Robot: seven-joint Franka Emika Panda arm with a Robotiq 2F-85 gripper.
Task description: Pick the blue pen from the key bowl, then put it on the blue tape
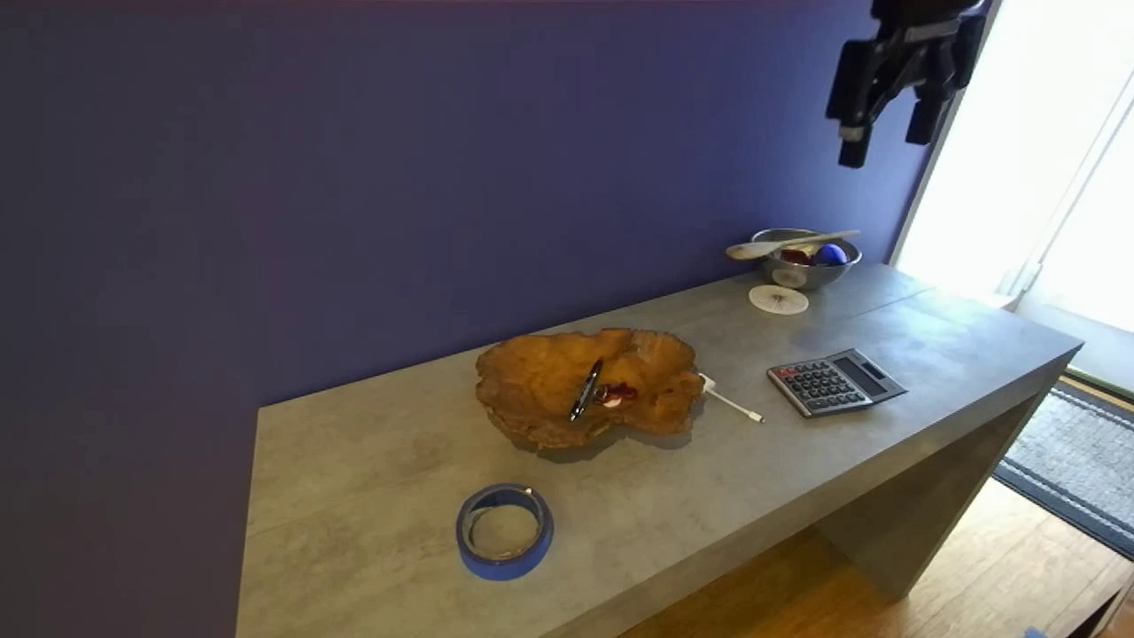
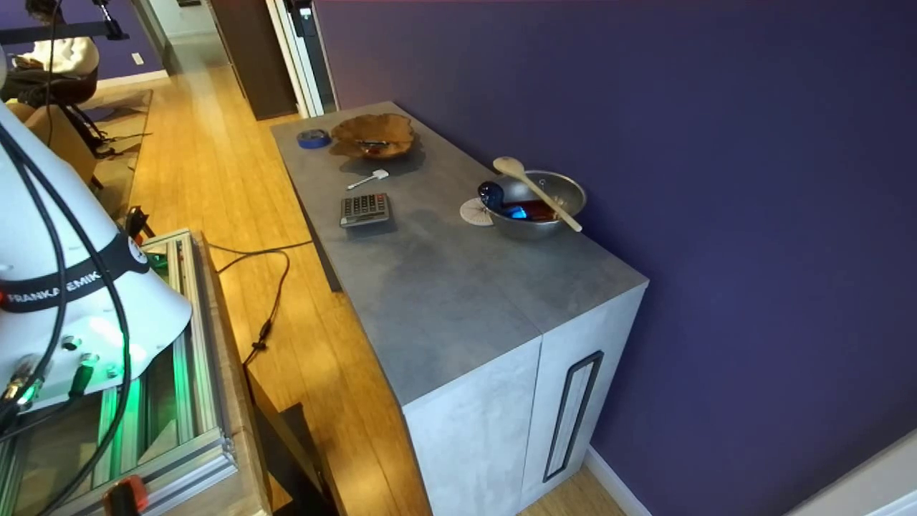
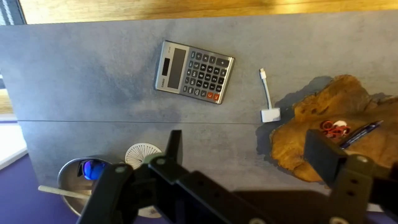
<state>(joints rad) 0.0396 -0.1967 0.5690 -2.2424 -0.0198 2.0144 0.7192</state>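
The blue pen (image 1: 586, 391) lies in the key bowl (image 1: 532, 368), beside a small red key bunch; the pen looks dark, and it also shows in the wrist view (image 3: 360, 134). The key bowl, orange-brown with an irregular edge, shows in the wrist view (image 3: 287, 141) too. The blue tape (image 1: 505, 568) lies flat on the table near the bowl, and it appears in an exterior view (image 2: 313, 140); it is out of the wrist view. My gripper (image 1: 889, 142) is open and empty, high above the table. In the wrist view its fingers (image 3: 244, 140) are wide apart.
A calculator (image 1: 834, 383) and a white adapter cable (image 3: 270, 113) lie on the grey table beyond the bowl. A metal bowl (image 2: 534, 228) with a wooden spoon (image 2: 541, 193) across it stands against the purple wall. A round white coaster (image 1: 779, 299) lies beside it.
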